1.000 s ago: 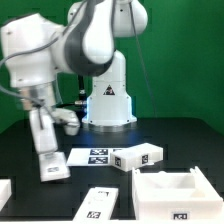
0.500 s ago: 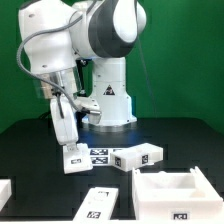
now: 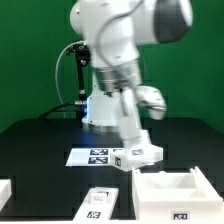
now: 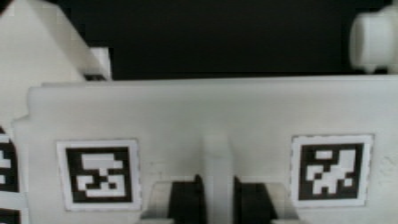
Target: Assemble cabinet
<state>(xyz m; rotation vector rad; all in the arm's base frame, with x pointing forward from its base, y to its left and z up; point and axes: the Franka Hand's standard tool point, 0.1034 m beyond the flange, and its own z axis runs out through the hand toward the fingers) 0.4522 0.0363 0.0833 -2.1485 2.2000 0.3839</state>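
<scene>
My gripper (image 3: 125, 102) is shut on a flat white cabinet panel (image 3: 134, 130) that hangs tilted below it, above the middle of the table. In the wrist view the panel (image 4: 214, 115) fills the picture with two black-and-white tags, and my gripper (image 4: 219, 198) clamps the raised rib on its face between dark fingers (image 4: 178, 200). The panel's lower end is just above a small white tagged block (image 3: 146, 156). An open white cabinet box (image 3: 168, 188) stands at the front on the exterior view's right. Another flat tagged panel (image 3: 100, 203) lies at the front.
The marker board (image 3: 92, 156) lies on the black table behind the parts, left of the small block. A white part (image 3: 5, 190) shows at the exterior view's left edge. The robot base (image 3: 100, 105) stands at the back.
The arm has swung from the exterior view's left to the middle-right, carrying the panel with it. The parts on the table have not moved.
</scene>
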